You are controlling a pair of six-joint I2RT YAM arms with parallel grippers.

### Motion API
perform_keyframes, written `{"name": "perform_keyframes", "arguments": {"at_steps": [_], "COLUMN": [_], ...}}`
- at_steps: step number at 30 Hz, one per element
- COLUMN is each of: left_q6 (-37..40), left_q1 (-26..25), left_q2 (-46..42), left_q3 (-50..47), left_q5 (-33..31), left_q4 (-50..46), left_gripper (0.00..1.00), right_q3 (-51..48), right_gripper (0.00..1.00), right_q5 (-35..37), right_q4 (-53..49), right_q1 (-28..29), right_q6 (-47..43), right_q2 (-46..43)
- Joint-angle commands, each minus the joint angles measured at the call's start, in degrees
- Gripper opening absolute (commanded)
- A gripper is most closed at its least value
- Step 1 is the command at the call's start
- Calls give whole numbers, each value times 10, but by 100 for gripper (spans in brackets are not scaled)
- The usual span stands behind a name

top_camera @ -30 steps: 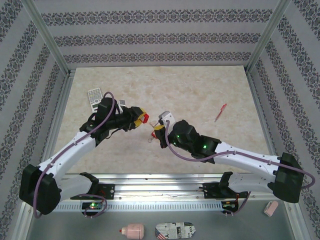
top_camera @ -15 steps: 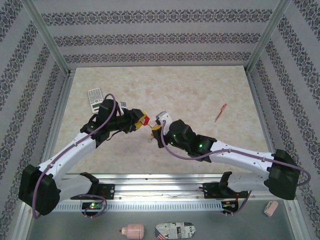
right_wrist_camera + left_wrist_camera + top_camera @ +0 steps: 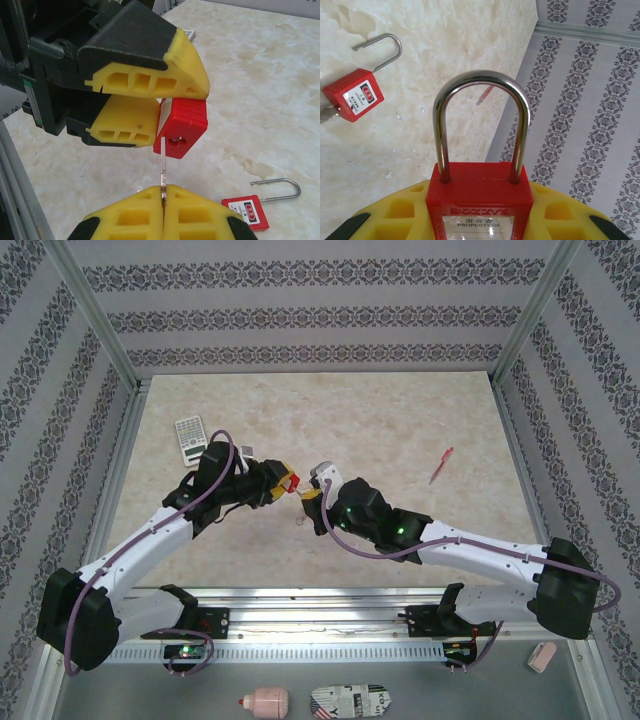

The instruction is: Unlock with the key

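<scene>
We're clenching the R fingers (image 3: pixel 200 215) on the key (image 3: pixel 163 172), its blade aimed lengthwise at the padlock (image 3: pixel 182 125) base. The L fingers (image 3: pixel 145 75) are gripping that padlock in the air above the surface's middle. The tip's sitting just beside the keyhole (image 3: pixel 175 142), so prob. a small sideways nudge before pushing in.

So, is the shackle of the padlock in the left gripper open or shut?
Shut. In the left wrist view both legs of the shackle sit down in the red padlock body.

A robot lab cell: aluminium frame (image 3: pixel 90 310), patterned wallpaper panels (image 3: pixel 300 320) around a marble-look table (image 3: pixel 380 430)
</scene>
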Motion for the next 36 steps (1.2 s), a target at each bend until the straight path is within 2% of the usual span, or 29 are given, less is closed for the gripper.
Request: {"name": "perform_keyframes", "arguments": {"at_steps": [1,12,22,36], "left_q6": [-6,-14,-19,-19], "left_q1": [-8,-8,-8,-11], "left_q2": [-16,-26,-33,-27], "left_q3": [-3,-12,-21,-23], "left_q5": [-5,-12,-12,-10], "left_q4": [29,44,71,79], "left_gripper": [0,0,0,0], "right_q3": [6,-10,-19,-12], "right_gripper": [0,0,0,0], "right_q5": [-6,-12,-49,-60], "right_q4": [22,24,49,52], "right_q1": [-4,-17,-37,-35], "right_q6": [11,22,49,49], "right_q2": [-1,-14,-13,-1]}}
